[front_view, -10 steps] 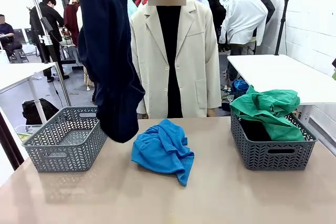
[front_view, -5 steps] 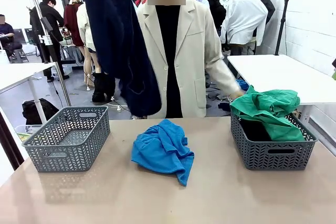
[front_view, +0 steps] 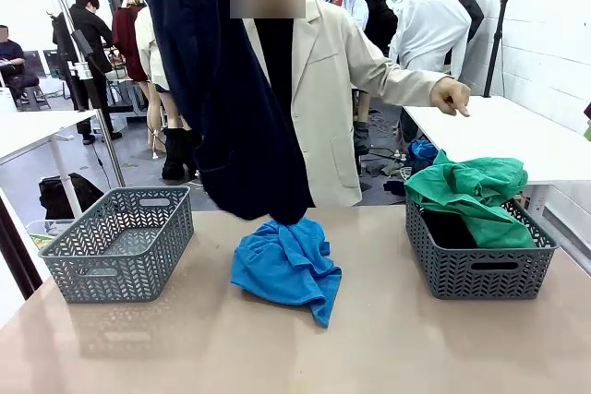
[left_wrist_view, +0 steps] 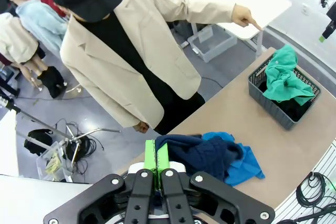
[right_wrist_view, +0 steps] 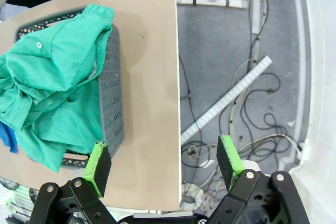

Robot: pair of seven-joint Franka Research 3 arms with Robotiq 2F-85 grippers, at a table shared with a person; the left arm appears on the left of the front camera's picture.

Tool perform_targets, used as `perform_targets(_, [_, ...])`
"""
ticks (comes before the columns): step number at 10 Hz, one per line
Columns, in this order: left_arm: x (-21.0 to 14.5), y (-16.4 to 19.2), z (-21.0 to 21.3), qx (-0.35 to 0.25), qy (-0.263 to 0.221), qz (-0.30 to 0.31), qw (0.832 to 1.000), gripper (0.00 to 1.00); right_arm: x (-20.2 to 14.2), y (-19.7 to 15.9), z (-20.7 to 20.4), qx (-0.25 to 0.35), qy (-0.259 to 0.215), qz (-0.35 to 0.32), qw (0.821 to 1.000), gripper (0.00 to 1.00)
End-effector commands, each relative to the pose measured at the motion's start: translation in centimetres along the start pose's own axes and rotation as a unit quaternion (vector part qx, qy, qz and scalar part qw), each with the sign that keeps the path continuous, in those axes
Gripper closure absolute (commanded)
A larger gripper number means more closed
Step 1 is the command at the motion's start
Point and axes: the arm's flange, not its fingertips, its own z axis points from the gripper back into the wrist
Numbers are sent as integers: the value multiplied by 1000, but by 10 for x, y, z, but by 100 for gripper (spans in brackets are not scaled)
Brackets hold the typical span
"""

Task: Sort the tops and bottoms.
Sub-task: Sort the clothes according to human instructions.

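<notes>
While the left fingers (left_wrist_view: 150,157) pinch the dark navy garment (front_view: 231,89) — it dangles beyond them — the right fingers (right_wrist_view: 97,164) gape.

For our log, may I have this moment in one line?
left gripper: shut on navy garment | right gripper: open | person's hand: pointing

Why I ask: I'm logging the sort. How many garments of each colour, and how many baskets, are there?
Dark navy cloth garment: 1
Bright blue cloth garment: 1
Emerald green cloth garment: 1
Black cloth garment: 1
Grey plastic lattice baskets: 2
Total: 6
</notes>
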Motion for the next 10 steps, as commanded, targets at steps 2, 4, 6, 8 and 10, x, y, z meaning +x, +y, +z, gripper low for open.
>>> perform_targets(2, [0, 2, 5, 6, -9, -8, 1000, 100, -1, 2, -1, -4, 6, 1, 1000, 0])
perform_targets(4, [0, 2, 5, 6, -9, -8, 1000, 100, -1, 2, -1, -4, 6, 1, 1000, 0])
perform_targets(6, [0, 2, 5, 6, -9, -8, 1000, 100, -1, 2, -1, -4, 6, 1, 1000, 0])
perform_targets(8, [0, 2, 5, 6, -9, -8, 1000, 100, -1, 2, -1, -4, 6, 1, 1000, 0])
perform_targets(10, [0, 2, 5, 6, -9, -8, 1000, 100, -1, 2, -1, -4, 6, 1, 1000, 0])
